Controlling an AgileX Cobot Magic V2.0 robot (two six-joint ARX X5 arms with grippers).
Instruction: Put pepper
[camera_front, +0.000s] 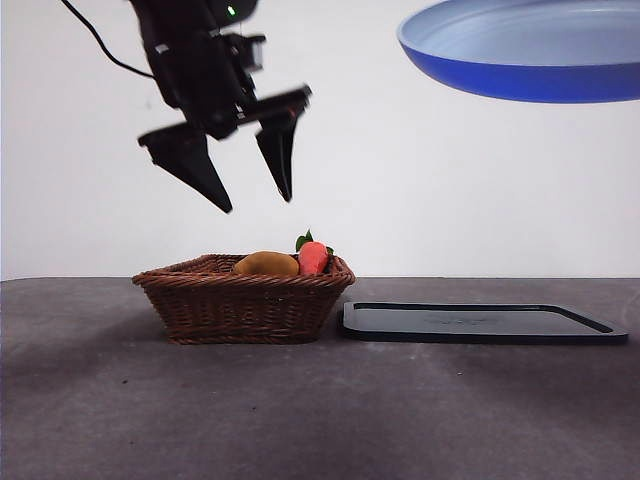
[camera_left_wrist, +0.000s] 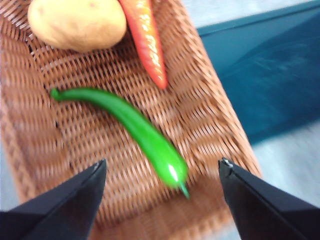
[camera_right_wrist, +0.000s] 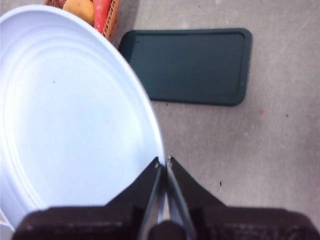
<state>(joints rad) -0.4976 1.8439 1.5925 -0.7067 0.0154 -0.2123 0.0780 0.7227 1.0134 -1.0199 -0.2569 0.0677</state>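
The pepper (camera_left_wrist: 135, 127) lies loose on the floor of the wicker basket (camera_front: 245, 300), near a yellow-brown potato (camera_left_wrist: 77, 22) and a red-orange vegetable (camera_left_wrist: 147, 42); from the front view it is hidden below the basket rim. The left end effector (camera_front: 250, 200) hangs above the basket with its jaws spread wide and empty, touching nothing. The right end effector (camera_right_wrist: 163, 162) is pinched closed on the rim of the blue plate (camera_front: 525, 55), holding it aloft over the dark tray (camera_front: 480, 322) on the tabletop (camera_front: 100, 420).

Likely risks: the pepper lies aslant to the jaws, so a closing grasp may catch only its tapered tip and let the glossy skin slip; a jaw may snag the basket wall; the edge-held plate may tilt once loaded.
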